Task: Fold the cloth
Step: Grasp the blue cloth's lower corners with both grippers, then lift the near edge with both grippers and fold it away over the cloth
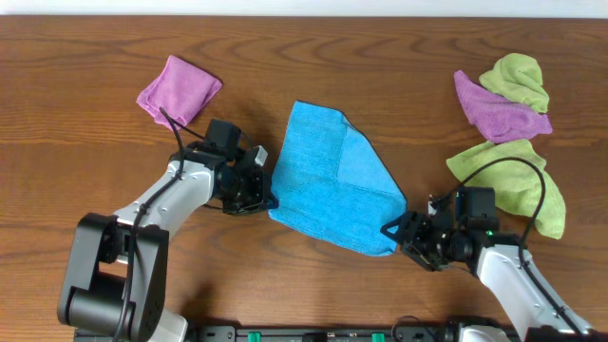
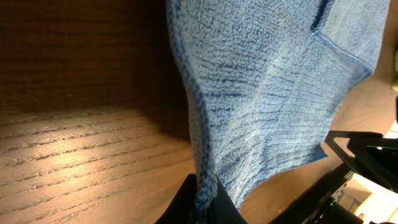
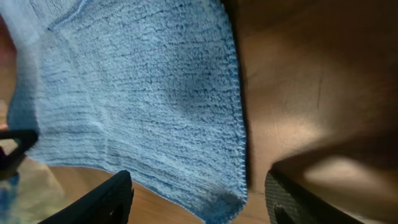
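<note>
Both arms are at the cloth, which lies in the middle of the desk, partly doubled over, its long axis slanting from far-left to near-right. My left jaws are pinching its left hem, while my right jaws are spread wide, straddling the near-right corner. No containers anywhere; I reckon the right side must close before any fold.

The cloth is seen spread at the middle of the desk, with one layer lapped over another. The left gripper is set against its left edge, the right gripper at its near right corner. A purple cloth is laid at the upper left; a second purple cloth and two lime-green cloths are heaped at the right.
</note>
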### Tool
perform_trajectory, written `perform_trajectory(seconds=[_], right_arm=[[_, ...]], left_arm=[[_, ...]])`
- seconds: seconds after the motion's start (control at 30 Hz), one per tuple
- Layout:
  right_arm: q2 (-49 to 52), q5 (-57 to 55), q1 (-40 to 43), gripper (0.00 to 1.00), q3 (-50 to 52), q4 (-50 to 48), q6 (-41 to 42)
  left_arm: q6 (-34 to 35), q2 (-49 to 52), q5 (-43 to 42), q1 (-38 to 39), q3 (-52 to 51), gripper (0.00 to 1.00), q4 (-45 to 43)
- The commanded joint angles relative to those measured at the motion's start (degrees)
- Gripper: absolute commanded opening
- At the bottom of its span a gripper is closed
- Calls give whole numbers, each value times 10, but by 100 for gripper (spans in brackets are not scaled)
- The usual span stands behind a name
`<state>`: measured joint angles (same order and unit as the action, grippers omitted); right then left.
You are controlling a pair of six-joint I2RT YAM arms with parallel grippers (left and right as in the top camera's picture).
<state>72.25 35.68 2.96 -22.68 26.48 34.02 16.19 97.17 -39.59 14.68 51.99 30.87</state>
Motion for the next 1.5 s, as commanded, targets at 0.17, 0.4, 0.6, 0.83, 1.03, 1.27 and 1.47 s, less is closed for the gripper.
perform_trajectory(seconds=[0.17, 0.4, 0.6, 0.83, 1.03, 1.27, 1.47], right_arm=[[12, -23, -33, 66, 30, 4, 64], [12, -25, -82, 63, 30, -12, 96], [12, -57, -98, 36, 30, -40, 105], [12, -87, -97, 1, 26, -177, 97], [12, -120, -89, 1, -30, -197, 89], [12, -144, -89, 1, -112, -205, 49], [44, -184, -89, 1, -223, -210, 38]], left_arm=[[-12, -10, -25, 0, -1, 6, 2], [-12, -10, -40, 0, -1, 6, 4], [-12, -10, -51, 0, -1, 6, 5], [-12, -10, -66, 0, -1, 6, 8], [-17, -10, -71, 0, -1, 6, 26], [33, -10, -140, 0, 1, 6, -71], [150, -10, -79, 0, 46, 6, -256]])
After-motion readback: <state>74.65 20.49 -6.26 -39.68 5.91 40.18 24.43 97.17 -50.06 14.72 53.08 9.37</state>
